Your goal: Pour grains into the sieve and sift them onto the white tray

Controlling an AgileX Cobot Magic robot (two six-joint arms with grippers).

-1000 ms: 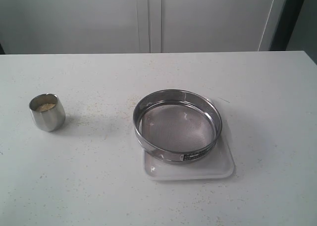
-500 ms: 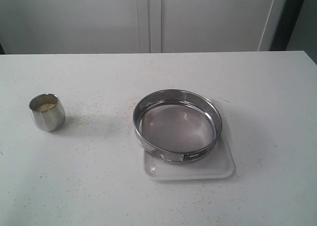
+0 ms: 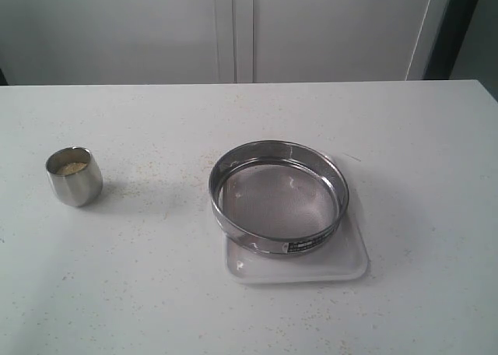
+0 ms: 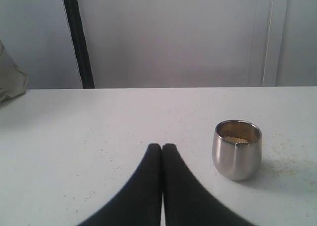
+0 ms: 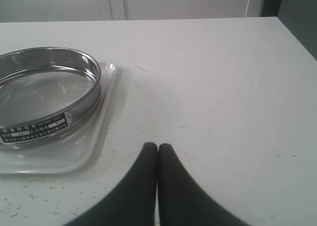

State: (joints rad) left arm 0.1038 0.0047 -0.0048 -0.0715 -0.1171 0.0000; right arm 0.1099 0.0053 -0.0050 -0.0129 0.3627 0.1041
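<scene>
The round steel sieve (image 3: 278, 197) with its mesh bottom rests on the white tray (image 3: 350, 265) right of the table's middle; its mesh holds nothing I can see. The grains (image 3: 70, 167) lie inside a small steel cup (image 3: 74, 177) at the left. Neither arm shows in the exterior view. In the left wrist view my left gripper (image 4: 162, 146) is shut and empty, with the cup (image 4: 237, 149) and its grains (image 4: 235, 139) a short way off. In the right wrist view my right gripper (image 5: 157, 146) is shut and empty, beside the tray (image 5: 94, 146) and sieve (image 5: 44, 94).
Stray granules are scattered over the white table (image 3: 156, 254), thickest around the cup and the tray. A pale wall with cabinet doors (image 3: 233, 28) rises behind the table's far edge. A grey object (image 4: 10, 80) shows at the edge of the left wrist view.
</scene>
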